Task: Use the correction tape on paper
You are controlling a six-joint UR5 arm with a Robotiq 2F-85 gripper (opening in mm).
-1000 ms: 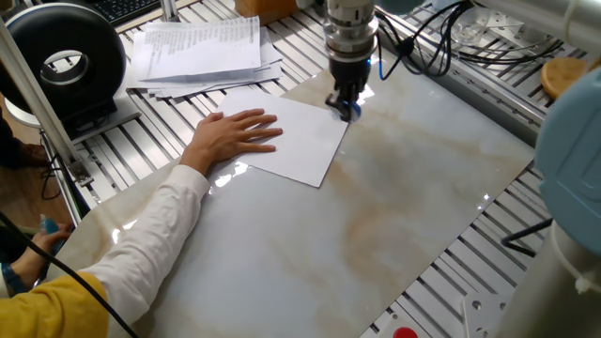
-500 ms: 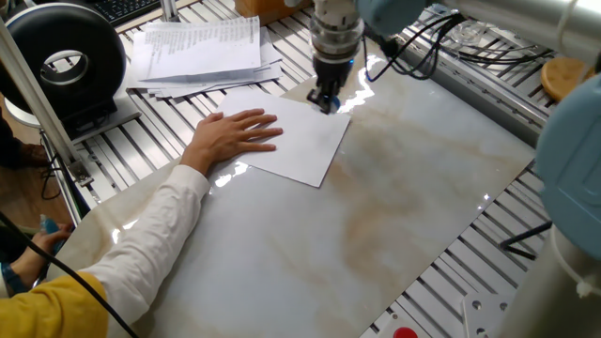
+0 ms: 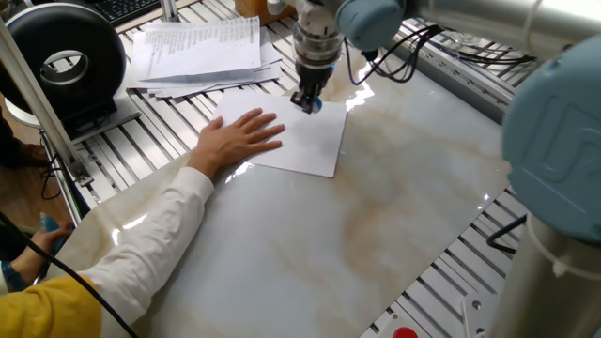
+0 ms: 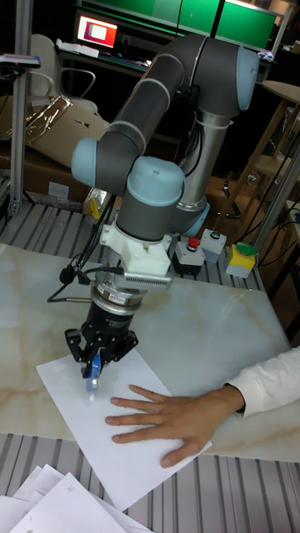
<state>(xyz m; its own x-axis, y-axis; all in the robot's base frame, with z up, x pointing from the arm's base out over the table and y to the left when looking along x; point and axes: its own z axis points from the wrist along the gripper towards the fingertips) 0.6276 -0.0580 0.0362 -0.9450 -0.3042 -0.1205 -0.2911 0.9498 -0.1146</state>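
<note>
The paper (image 3: 305, 139) (image 4: 117, 425) is a plain white sheet lying flat on the marble tabletop (image 3: 376, 207). A person's hand (image 3: 239, 136) (image 4: 162, 420) presses down on its left part. My gripper (image 3: 307, 101) (image 4: 96, 366) points straight down over the sheet's far edge and is shut on the correction tape (image 3: 310, 104) (image 4: 95, 372), a small blue and clear dispenser. The dispenser's tip touches the sheet or hangs just above it; I cannot tell which.
A stack of printed papers (image 3: 202, 52) lies at the far left behind the sheet. A black round device (image 3: 66, 61) stands at the left edge. The person's sleeved arm (image 3: 122, 253) crosses the near left. Cables (image 3: 413, 52) trail behind the gripper.
My gripper has travelled leftward along the sheet's far edge with the correction tape in it. The sheet has turned slightly under the hand, which stays pressed on it.
</note>
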